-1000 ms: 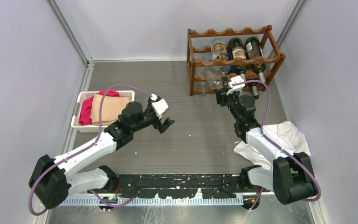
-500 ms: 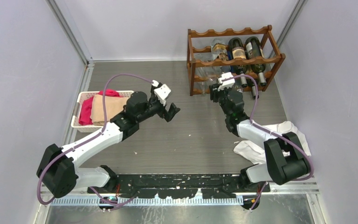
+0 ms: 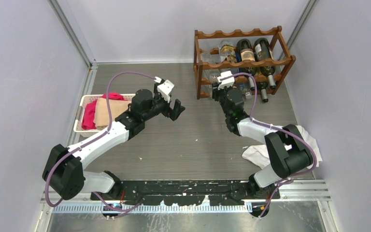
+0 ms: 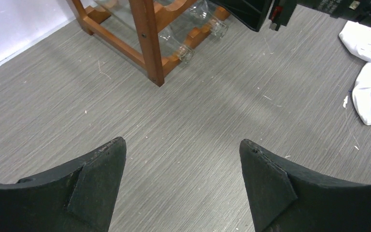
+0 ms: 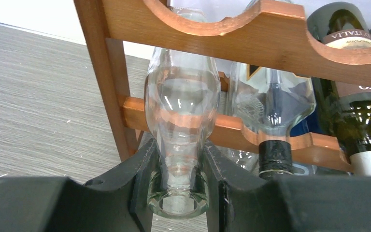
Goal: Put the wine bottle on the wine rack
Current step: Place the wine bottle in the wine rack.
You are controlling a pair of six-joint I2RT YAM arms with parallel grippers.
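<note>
Right tool (image 5: 178, 160) grasps wine bottle (image 5: 182, 106), base hidden behind wine rack (image 5: 251, 29); left tool (image 4: 181, 142) released.

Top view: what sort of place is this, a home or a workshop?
Probably a robot test cell: bare walls box in one table, a left arm and right arm are bolted at its near edge, and a wine rack and cloth basket sit as props.

Overhead looks down; wrist cameras (low, close) face wine rack (image 3: 236, 34) (right) and mostly bare table (left)
</note>
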